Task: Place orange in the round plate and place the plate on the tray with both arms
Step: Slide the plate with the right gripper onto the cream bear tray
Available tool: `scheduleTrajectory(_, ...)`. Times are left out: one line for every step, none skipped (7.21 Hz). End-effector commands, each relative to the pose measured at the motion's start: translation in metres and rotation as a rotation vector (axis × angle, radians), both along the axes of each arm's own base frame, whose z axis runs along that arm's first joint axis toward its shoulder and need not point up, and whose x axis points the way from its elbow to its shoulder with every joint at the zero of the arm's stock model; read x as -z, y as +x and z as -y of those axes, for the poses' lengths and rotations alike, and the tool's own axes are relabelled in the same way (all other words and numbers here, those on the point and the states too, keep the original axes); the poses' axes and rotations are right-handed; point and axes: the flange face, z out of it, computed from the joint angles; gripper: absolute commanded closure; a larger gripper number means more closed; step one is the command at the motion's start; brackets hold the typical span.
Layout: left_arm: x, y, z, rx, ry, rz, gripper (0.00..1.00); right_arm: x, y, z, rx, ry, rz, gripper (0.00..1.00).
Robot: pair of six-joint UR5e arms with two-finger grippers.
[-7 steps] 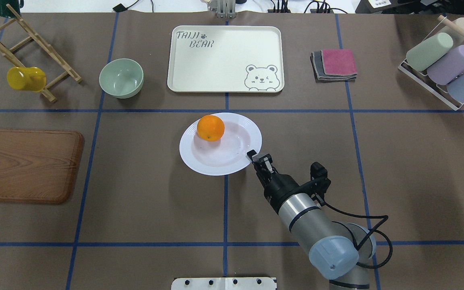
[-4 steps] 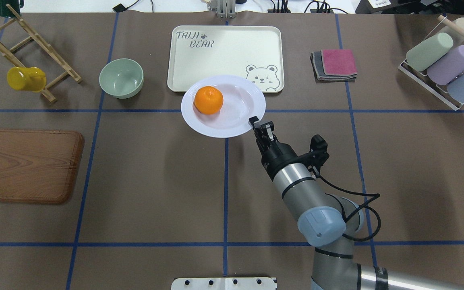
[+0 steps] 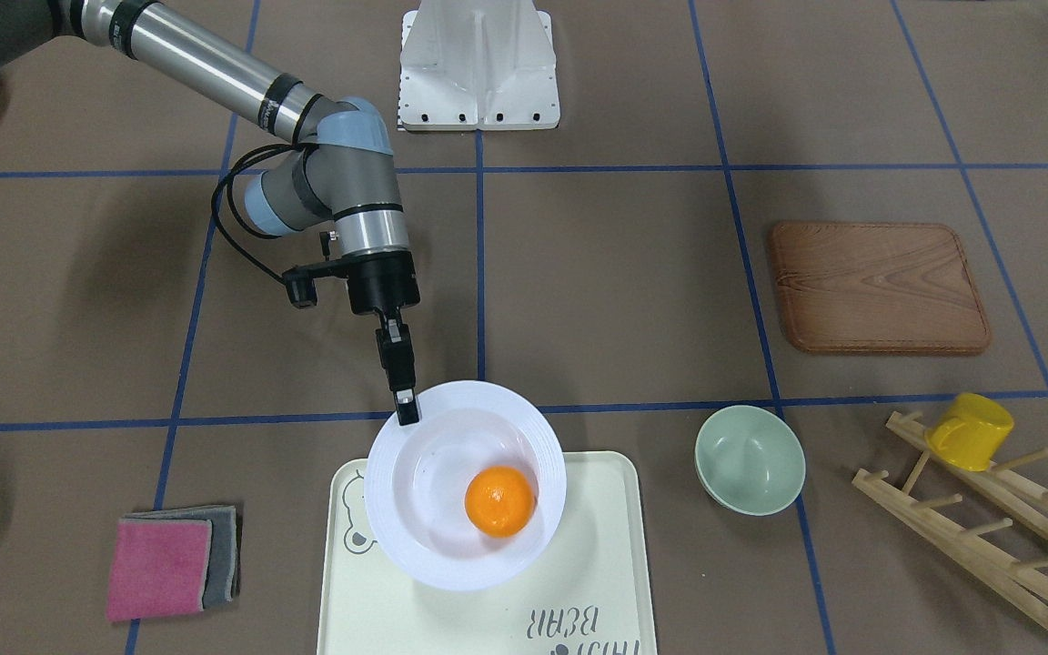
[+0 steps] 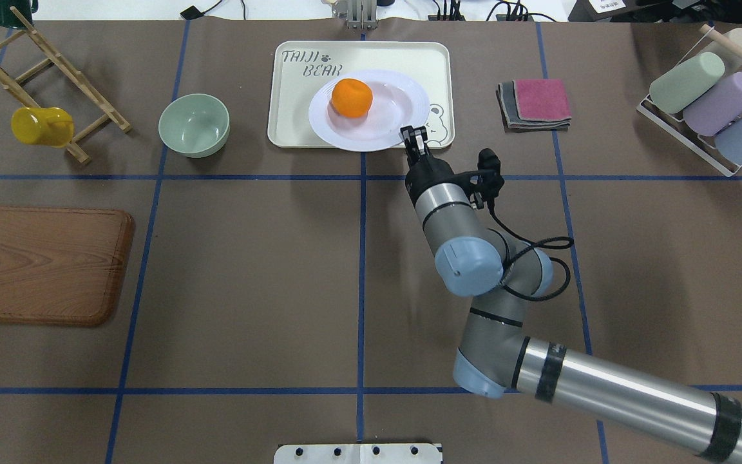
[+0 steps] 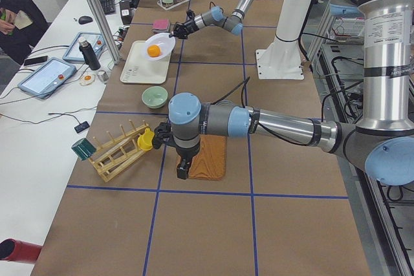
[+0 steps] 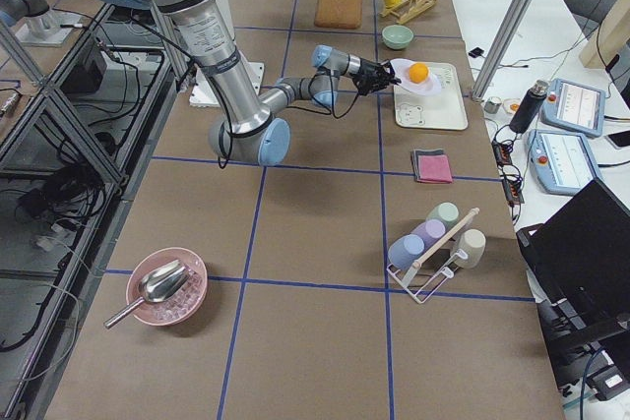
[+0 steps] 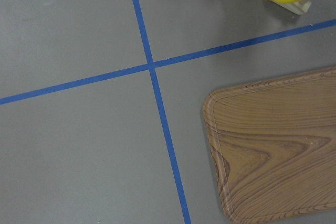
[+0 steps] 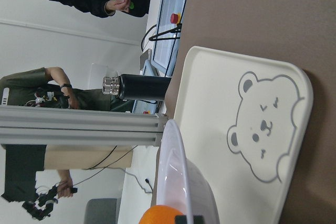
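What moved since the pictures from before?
The right tool carried the glossy white round plate, with the small bright orange fruit inside, away from the robot to over the cream rectangular bear tray. It kept its grip on the rim. The pale-green bowl and brown wooden board stayed put.

Overhead cam looks forward and down over the table [image 4: 248,290]. The front one faces back the opposite way, steeply (so left-right flips), and both share the tray [image 4: 290,111]. Side cams shoot lengthwise from each end, far off. Left wrist stares down at the wooden board [image 7: 278,145], close.
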Motion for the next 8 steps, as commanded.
scheduleTrajectory(0.000,0.000,-0.001,0.001,-0.001,0.002,0.01,0.006,-0.036,0.057,-0.031,-0.099,-0.080,1.00)
scheduleTrajectory(0.002,0.000,-0.001,0.001,0.004,0.000,0.01,0.012,-0.050,0.067,-0.048,-0.126,-0.065,1.00)
scheduleTrajectory(0.004,-0.001,-0.001,0.003,0.007,0.000,0.01,0.009,-0.054,0.065,-0.035,-0.132,-0.070,1.00)
scheduleTrajectory(0.006,0.000,-0.001,0.001,0.010,0.000,0.01,0.019,-0.054,0.062,-0.023,-0.120,-0.070,0.66)
scheduleTrajectory(0.007,0.000,-0.001,0.002,0.010,0.000,0.01,0.035,-0.050,0.046,0.053,-0.065,-0.116,0.01)
scheduleTrajectory(0.007,0.000,-0.001,0.004,0.011,0.000,0.01,0.027,-0.030,0.023,0.131,-0.003,-0.187,0.00)
scheduleTrajectory(0.007,0.000,-0.001,0.002,0.012,0.000,0.01,0.014,-0.001,0.000,0.223,0.065,-0.269,0.00)
scheduleTrajectory(0.005,0.000,-0.001,0.003,0.007,0.003,0.01,-0.003,0.013,-0.013,0.333,0.097,-0.369,0.00)
